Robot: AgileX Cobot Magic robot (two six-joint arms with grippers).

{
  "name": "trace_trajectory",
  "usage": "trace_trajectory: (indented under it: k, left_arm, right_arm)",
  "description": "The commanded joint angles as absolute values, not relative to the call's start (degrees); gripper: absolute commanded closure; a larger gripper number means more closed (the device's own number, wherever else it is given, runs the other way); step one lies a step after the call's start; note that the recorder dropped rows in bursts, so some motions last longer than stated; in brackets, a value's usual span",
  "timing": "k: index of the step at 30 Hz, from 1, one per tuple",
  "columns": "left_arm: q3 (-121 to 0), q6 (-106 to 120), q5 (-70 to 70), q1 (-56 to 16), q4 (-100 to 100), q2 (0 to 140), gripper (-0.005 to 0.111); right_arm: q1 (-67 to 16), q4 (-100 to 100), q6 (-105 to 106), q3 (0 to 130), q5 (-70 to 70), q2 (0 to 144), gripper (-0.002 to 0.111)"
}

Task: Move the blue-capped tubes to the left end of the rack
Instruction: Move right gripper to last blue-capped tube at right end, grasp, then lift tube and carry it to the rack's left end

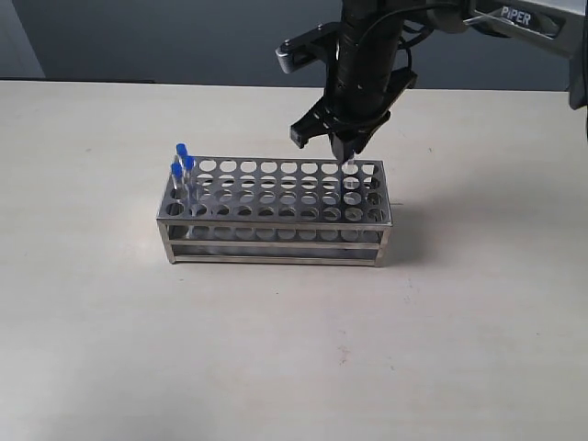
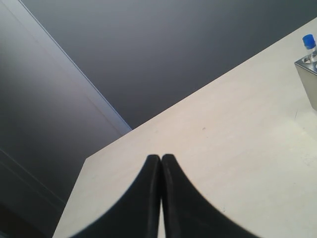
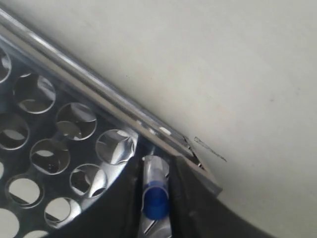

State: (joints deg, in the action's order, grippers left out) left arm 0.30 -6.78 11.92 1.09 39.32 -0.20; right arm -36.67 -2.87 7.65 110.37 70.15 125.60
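The steel rack [image 1: 276, 216] stands mid-table. Three blue-capped tubes [image 1: 181, 161] stand upright in holes at its left end. A fourth blue-capped tube [image 3: 155, 198] sits between the fingers of my right gripper [image 3: 156, 163], which is closing on it just below the cap. That right gripper [image 1: 342, 145] hangs over the rack's far right corner, and the tube's clear lower end [image 1: 350, 167] is at a hole near the right end. My left gripper [image 2: 161, 158] is shut on nothing above bare table, well away from the rack's corner [image 2: 308, 72], where one blue-capped tube [image 2: 308, 42] shows.
The rack's other holes [image 1: 276, 188] hold nothing. Pale tabletop [image 1: 294, 349] surrounds the rack on all sides. The table's far edge [image 1: 138, 81] meets a dark wall. The left arm is out of the exterior view.
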Motion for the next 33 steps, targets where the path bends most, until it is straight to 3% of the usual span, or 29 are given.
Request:
trace_trajectory:
  k: [1, 22, 25, 33]
  left_arm:
    - [0.0, -6.9, 11.7, 1.1, 39.3, 0.0, 0.106]
    - [0.0, -6.9, 11.7, 1.1, 39.3, 0.0, 0.106]
    - [0.0, -6.9, 11.7, 1.1, 39.3, 0.0, 0.106]
    - [0.0, -6.9, 11.7, 1.1, 39.3, 0.0, 0.106]
  right_arm:
    - [-36.4, -4.0, 7.2, 110.0, 70.0, 125.5, 0.108]
    - [-37.0, 1.9, 10.2, 110.0, 70.0, 109.9, 0.108]
    - [-41.1, 10.4, 17.8, 110.0, 69.6, 109.9, 0.108]
    - [-51.5, 10.7, 20.1, 117.1, 70.0, 117.6, 0.108]
